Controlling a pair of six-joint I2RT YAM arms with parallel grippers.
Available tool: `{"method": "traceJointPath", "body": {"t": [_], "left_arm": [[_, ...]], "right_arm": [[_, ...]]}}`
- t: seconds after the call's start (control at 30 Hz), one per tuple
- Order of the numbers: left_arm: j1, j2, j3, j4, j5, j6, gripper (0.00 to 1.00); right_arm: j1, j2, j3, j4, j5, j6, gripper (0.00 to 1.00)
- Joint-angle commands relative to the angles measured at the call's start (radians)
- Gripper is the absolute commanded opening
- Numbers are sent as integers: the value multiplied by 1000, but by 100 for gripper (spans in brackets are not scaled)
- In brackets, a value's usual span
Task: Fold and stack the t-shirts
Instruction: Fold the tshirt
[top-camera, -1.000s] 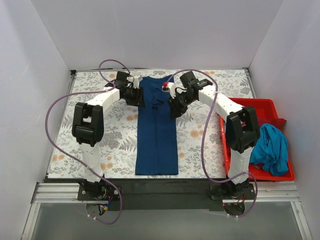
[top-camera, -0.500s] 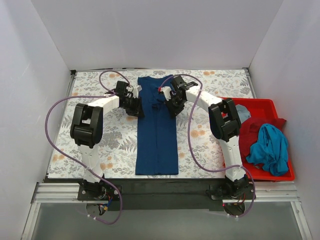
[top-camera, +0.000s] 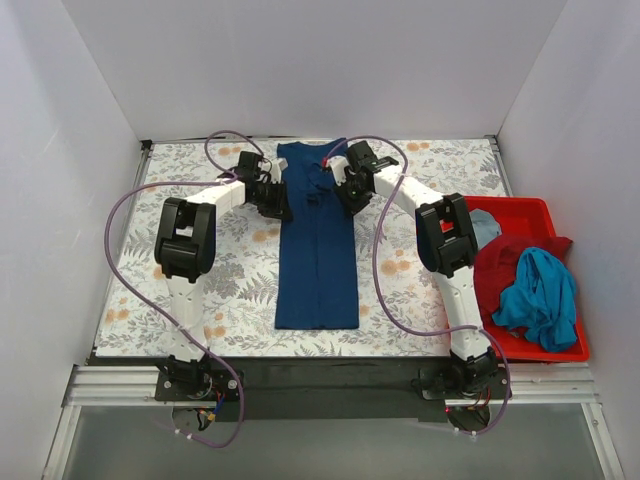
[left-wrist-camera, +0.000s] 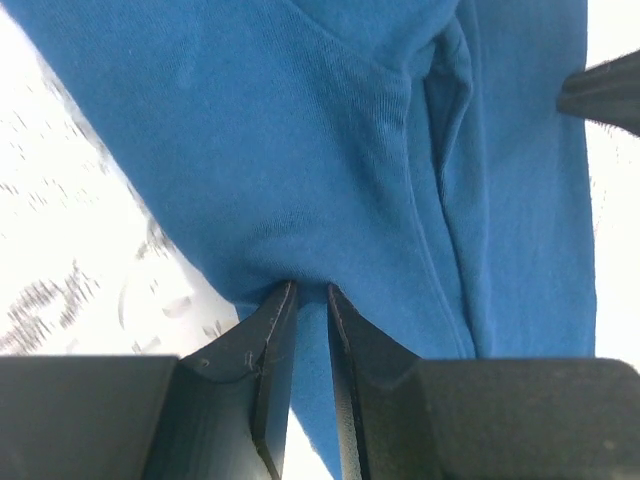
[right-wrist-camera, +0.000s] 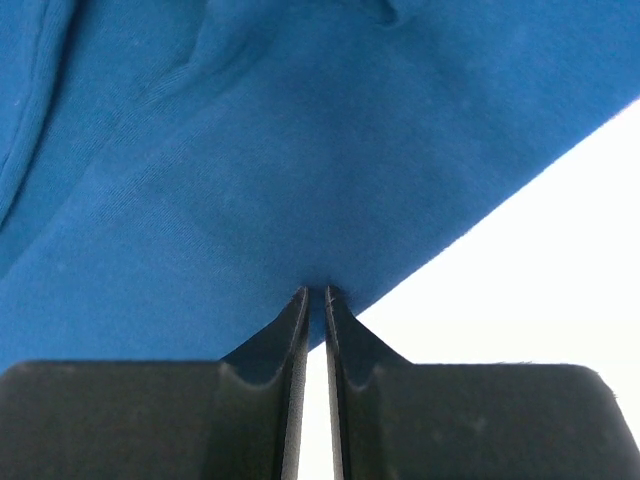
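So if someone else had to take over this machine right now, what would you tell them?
Left gripper: shut on the left edge of the navy blue cloth t-shirt, near its middle.
Right gripper: shut on the opposite edge.
That shirt lies on the floral table cover, already folded lengthwise into a narrow strip.
A teal-blue shirt, red shirt and pale grey-blue shirt lie crumpled in the red plastic bin.
Left to do: fold the strip crosswise, then fold and stack the other three.
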Motion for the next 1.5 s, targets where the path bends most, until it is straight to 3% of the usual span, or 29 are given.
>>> {"method": "traceJointPath", "body": {"t": [0.0, 0.4, 0.5, 0.57, 0.77, 0.8, 0.83, 0.93, 1.07, 1.13, 1.27, 1.33, 1.47], "left_arm": [[8, 49, 50, 2, -60, 4, 18], [31, 143, 213, -50, -95, 45, 18], [31, 126, 240, -73, -77, 48, 22], [31, 91, 225, -82, -17, 63, 30], [34, -214, 118, -38, 118, 135, 51], [40, -269, 72, -12, 146, 146, 75], [42, -361, 49, 8, 150, 154, 82], [45, -527, -17, 53, 175, 212, 84], [43, -693, -179, 137, 221, 298, 85], [42, -754, -244, 118, 256, 384, 85], [42, -903, -444, -59, 405, 655, 86], [37, -1013, -534, -151, 440, 828, 86], [-23, -1191, -794, -168, 436, 1009, 83]], "right_arm": [[-37, 73, 65, 38, 66, -14, 17], [-51, 131, 171, 35, 20, -19, 21], [-51, 112, 184, 31, 15, -17, 24], [-52, 61, 181, 32, 2, -33, 28], [-54, -209, 134, 31, -90, -118, 57], [-54, -246, 126, 29, -98, -129, 61], [-54, -316, 117, 29, -106, -145, 69], [-55, -443, 106, 35, -135, -180, 76], [-51, -594, -39, 98, -227, -209, 84], [-49, -683, -128, 95, -290, -313, 98], [-28, -861, -402, 60, -443, -493, 98], [9, -963, -586, 57, -436, -543, 96], [171, -1079, -861, 70, -347, -683, 90]]}}
